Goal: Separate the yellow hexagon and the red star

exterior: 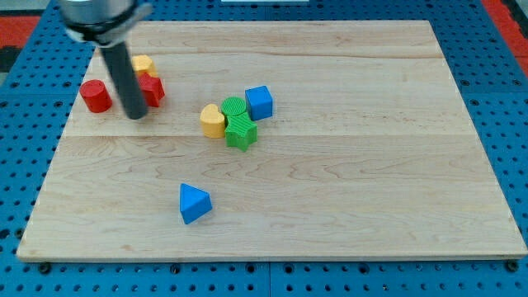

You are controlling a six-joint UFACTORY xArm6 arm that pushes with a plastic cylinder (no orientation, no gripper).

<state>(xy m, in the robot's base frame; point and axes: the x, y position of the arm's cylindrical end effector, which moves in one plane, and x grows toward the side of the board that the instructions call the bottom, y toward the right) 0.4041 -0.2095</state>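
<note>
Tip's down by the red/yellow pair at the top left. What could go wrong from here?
1. My tip sits at the red star's left edge, and the yellow hexagon touches the star just above. A push toward the view's right may drag both together.
2. The red cylinder is close on the tip's left; a leftward sweep would likely knock it.
3. The rod hides part of the star and hexagon, so where they touch is unclear.
</note>
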